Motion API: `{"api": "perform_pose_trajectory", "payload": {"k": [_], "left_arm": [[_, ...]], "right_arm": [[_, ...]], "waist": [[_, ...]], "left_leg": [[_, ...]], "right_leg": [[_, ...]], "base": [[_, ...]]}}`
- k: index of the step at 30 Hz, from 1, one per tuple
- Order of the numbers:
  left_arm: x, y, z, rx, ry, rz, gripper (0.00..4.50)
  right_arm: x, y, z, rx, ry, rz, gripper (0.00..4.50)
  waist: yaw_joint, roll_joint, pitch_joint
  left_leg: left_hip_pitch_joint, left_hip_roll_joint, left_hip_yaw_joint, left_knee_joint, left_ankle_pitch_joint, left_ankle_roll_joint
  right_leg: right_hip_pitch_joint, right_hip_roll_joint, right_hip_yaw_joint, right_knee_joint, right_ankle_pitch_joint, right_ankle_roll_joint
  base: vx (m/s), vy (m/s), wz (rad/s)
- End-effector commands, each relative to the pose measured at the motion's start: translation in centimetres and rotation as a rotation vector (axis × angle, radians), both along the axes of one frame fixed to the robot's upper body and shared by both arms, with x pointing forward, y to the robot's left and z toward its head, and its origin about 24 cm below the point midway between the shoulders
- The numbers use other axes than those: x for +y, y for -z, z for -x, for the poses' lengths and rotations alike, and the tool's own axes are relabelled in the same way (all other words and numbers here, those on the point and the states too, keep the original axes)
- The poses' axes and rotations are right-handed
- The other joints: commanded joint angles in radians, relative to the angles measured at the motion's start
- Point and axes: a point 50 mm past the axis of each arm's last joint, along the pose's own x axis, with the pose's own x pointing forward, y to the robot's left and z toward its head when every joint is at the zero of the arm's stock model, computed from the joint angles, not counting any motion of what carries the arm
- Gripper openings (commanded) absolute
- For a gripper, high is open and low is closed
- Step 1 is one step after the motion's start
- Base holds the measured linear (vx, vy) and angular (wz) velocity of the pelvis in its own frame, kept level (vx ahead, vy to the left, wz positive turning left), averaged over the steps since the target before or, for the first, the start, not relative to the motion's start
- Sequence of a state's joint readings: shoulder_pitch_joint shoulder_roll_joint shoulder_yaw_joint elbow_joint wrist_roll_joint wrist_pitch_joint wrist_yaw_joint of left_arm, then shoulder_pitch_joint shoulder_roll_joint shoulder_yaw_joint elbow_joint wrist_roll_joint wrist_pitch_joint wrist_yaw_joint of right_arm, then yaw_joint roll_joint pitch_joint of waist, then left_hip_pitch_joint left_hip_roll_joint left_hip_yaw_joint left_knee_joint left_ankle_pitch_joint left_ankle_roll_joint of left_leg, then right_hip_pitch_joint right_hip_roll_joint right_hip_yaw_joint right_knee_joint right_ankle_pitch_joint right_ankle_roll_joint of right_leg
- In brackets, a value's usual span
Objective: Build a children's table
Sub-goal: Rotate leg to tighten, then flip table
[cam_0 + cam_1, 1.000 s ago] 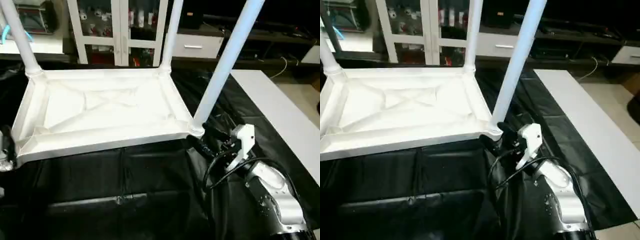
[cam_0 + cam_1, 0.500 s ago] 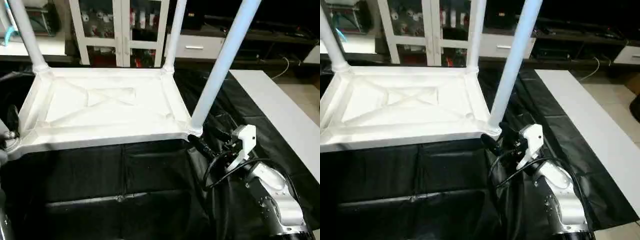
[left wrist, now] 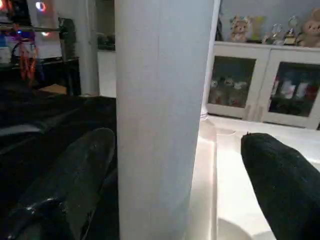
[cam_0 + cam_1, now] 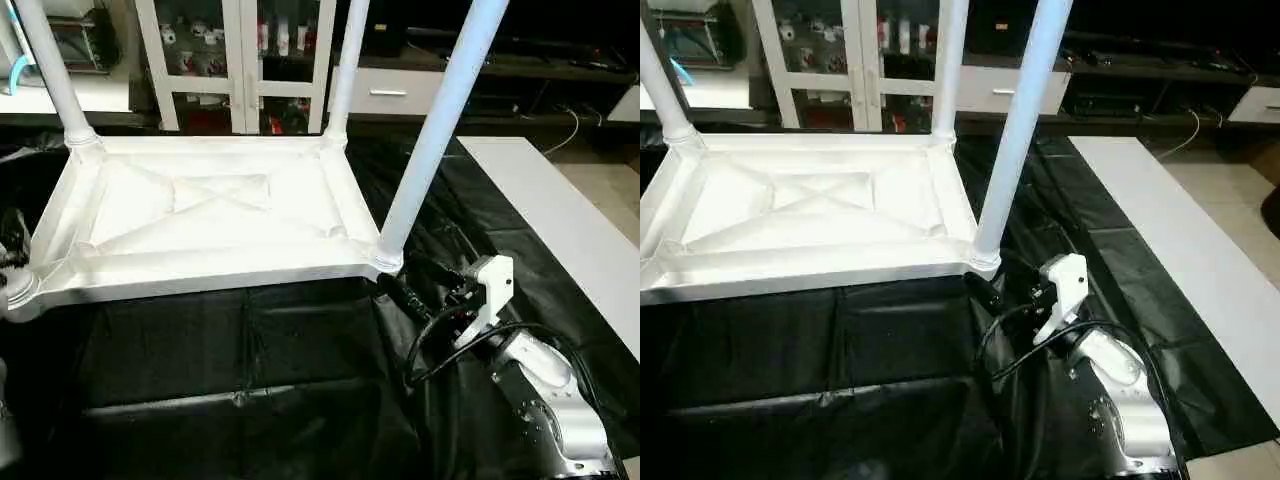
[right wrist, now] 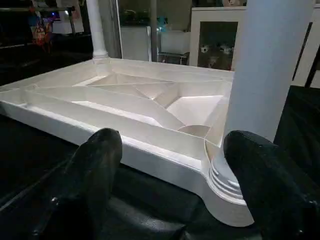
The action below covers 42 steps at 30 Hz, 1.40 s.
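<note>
Upturned table top with legs standing in sockets; left gripper apart around a leg, right gripper apart beside the corner socket; seating and flipping probably left

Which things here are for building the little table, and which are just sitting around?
For the table:
- white table top, lying upside down
- legs standing in its corners

Just sitting around:
- white flat board
- glass-door cabinet
- black sheet underneath

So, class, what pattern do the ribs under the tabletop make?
An X of ribs across a central rectangle, clearest in the left eye view.
</note>
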<state>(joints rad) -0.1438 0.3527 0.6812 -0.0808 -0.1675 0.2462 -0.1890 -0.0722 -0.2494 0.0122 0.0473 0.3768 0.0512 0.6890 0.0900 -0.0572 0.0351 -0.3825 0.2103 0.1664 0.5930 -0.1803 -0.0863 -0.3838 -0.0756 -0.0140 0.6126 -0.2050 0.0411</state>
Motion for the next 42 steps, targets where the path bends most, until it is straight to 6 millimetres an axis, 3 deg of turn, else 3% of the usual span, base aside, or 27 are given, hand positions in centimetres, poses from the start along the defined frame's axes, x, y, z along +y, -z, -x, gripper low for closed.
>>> {"api": "perform_pose_trajectory", "payload": {"k": [1, 6, 7, 8, 12, 16, 20, 23, 35, 42], "left_arm": [[0.0, -0.4, -1.0, -0.002, 0.048, -0.004, 4.46], [0.4, -0.4, -1.8, 0.017, 0.051, 0.005, 4.46], [0.7, -0.3, -2.1, 0.029, 0.044, 0.016, 4.46], [0.7, -0.3, -2.1, 0.029, 0.044, 0.017, 4.46], [0.7, 0.1, -2.1, 0.046, 0.060, 0.068, 4.46], [0.5, 0.6, -1.7, 0.055, 0.045, 0.124, 4.46], [0.2, 1.0, -1.5, 0.050, 0.042, 0.176, 4.18], [0.2, 1.2, -1.4, 0.052, 0.043, 0.193, 3.85], [-0.2, 0.9, -1.5, 0.051, 0.076, 0.201, 2.85], [-0.3, 0.3, -1.7, 0.042, 0.096, 0.138, 2.26]], "right_arm": [[-0.1, -0.5, -0.3, -0.021, -0.002, 0.019, 3.64], [0.0, -0.6, -0.4, -0.026, -0.005, 0.019, 3.64], [0.1, -0.7, -0.3, -0.028, -0.006, 0.019, 3.64], [0.1, -0.7, -0.3, -0.028, -0.006, 0.019, 3.64], [0.6, -0.8, 0.1, -0.036, -0.037, 0.004, 3.64], [1.3, -0.7, 0.8, -0.034, -0.100, -0.019, 3.64], [1.5, -0.6, 0.6, -0.037, -0.081, -0.023, 3.64], [1.6, -0.6, 0.5, -0.039, -0.077, -0.025, 3.64], [1.7, -0.6, 0.3, -0.044, -0.073, -0.022, 3.64], [1.7, -0.5, 0.3, -0.047, -0.072, -0.021, 3.64]], "waist": [[0.001, 0.034, -0.048], [-0.001, 0.037, -0.049], [0.000, 0.045, -0.048], [-0.001, 0.040, -0.048], [0.000, 0.047, -0.049], [0.001, 0.045, -0.047], [0.000, 0.040, -0.043], [0.002, 0.042, -0.042], [0.007, 0.044, -0.044], [0.012, 0.045, -0.043]], "left_leg": [[0.027, 0.010, -0.004, -0.085, -0.312, -0.024], [0.028, 0.009, -0.005, -0.086, -0.313, -0.029], [0.027, 0.010, -0.007, -0.086, -0.310, -0.033], [0.027, 0.009, -0.005, -0.085, -0.308, -0.032], [0.027, 0.011, -0.005, -0.085, -0.297, -0.034], [0.026, 0.012, -0.004, -0.085, -0.306, -0.025], [0.025, 0.013, -0.004, -0.089, -0.335, -0.029], [0.027, 0.013, -0.005, -0.090, -0.352, -0.033], [0.025, 0.012, -0.006, -0.091, -0.330, -0.036], [0.027, 0.013, -0.006, -0.092, -0.351, -0.042]], "right_leg": [[0.013, -0.029, 0.014, -0.066, -0.094, -0.163], [0.015, -0.030, 0.014, -0.064, -0.092, -0.164], [0.015, -0.031, 0.014, -0.062, -0.085, -0.166], [0.015, -0.030, 0.014, -0.062, -0.081, -0.168], [0.017, -0.031, 0.013, -0.059, -0.051, -0.185], [0.019, -0.032, 0.013, -0.060, -0.060, -0.190], [0.015, -0.035, 0.015, -0.067, -0.126, -0.188], [0.012, -0.034, 0.016, -0.071, -0.160, -0.176], [0.013, -0.033, 0.015, -0.068, -0.121, -0.164], [0.010, -0.032, 0.016, -0.071, -0.146, -0.154]], "base": [[0.000, 0.000, 0.00], [0.000, 0.000, 0.00], [0.000, 0.000, 0.00], [0.000, 0.000, 0.00], [0.000, 0.000, 0.00], [0.000, 0.000, 0.00], [0.000, 0.000, 0.00], [0.000, 0.000, 0.00], [0.000, 0.000, 0.00], [0.000, 0.000, 0.00]]}}
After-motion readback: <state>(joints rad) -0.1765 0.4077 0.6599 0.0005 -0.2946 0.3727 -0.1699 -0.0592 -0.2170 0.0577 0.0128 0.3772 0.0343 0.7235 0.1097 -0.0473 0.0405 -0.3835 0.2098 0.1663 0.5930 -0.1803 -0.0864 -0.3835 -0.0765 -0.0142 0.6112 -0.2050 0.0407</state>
